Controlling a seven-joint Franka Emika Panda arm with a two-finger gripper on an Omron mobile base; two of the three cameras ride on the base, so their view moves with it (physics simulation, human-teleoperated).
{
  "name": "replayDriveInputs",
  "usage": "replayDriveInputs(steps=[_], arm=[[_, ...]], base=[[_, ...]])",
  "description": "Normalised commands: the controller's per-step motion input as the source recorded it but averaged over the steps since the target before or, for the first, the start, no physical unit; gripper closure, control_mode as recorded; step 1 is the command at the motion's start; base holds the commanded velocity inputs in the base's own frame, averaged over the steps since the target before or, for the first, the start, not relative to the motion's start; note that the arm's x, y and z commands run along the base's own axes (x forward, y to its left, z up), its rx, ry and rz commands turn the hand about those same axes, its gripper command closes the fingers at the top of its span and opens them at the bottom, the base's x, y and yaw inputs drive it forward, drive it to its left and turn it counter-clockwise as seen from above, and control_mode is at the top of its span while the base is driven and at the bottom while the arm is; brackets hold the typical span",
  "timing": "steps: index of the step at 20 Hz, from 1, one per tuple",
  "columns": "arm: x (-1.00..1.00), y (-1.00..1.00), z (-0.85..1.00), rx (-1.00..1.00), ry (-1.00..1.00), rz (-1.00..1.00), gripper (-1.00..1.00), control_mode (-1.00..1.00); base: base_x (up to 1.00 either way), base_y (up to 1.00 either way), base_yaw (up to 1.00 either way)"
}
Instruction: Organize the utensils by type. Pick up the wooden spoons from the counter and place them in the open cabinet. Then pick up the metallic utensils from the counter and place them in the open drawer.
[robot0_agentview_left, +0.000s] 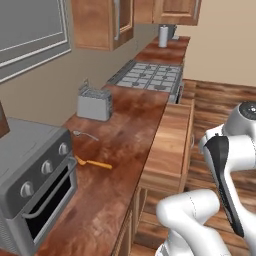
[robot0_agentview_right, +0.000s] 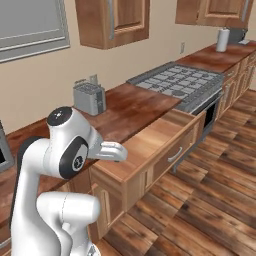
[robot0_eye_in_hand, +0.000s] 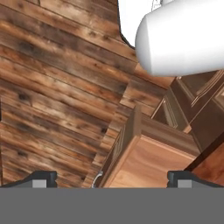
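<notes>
Quick count: one orange fork (robot0_agentview_left: 93, 163) on the counter (robot0_agentview_left: 125, 145), one toaster (robot0_agentview_left: 94, 103), one toaster oven (robot0_agentview_left: 35, 180), one stove (robot0_agentview_left: 150, 76), one paper towel roll (robot0_agentview_left: 163, 36), one open drawer (robot0_agentview_left: 170, 145), and one small silvery utensil (robot0_agentview_left: 85, 134).

The white arm (robot0_agentview_right: 65, 150) is folded low, its fingers (robot0_eye_in_hand: 43, 177) spread wide and empty

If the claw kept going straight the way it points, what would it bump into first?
Probably the open drawer, near its front edge, which sits between the open claw's tips. The wooden floor lies beyond; depth is hard to judge.
</notes>
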Motion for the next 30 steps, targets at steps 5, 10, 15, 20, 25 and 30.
replayDriveInputs(steps=[5,10,15,20,25,30], arm=[[0.00,0.00,0.00,0.00,0.00,0.00,-1.00,1.00],[0.00,0.00,0.00,0.00,0.00,0.00,-1.00,1.00],[0.00,0.00,0.00,0.00,0.00,0.00,-1.00,1.00],[0.00,0.00,0.00,0.00,0.00,0.00,-1.00,1.00],[0.00,0.00,0.00,0.00,0.00,0.00,-1.00,1.00],[0.00,0.00,0.00,0.00,0.00,0.00,-1.00,1.00]], base=[[0.54,0.25,-0.13],[0.62,0.23,-0.09],[0.75,0.16,0.00],[0.81,0.03,0.06],[0.80,0.00,0.11],[0.82,0.00,0.19]])
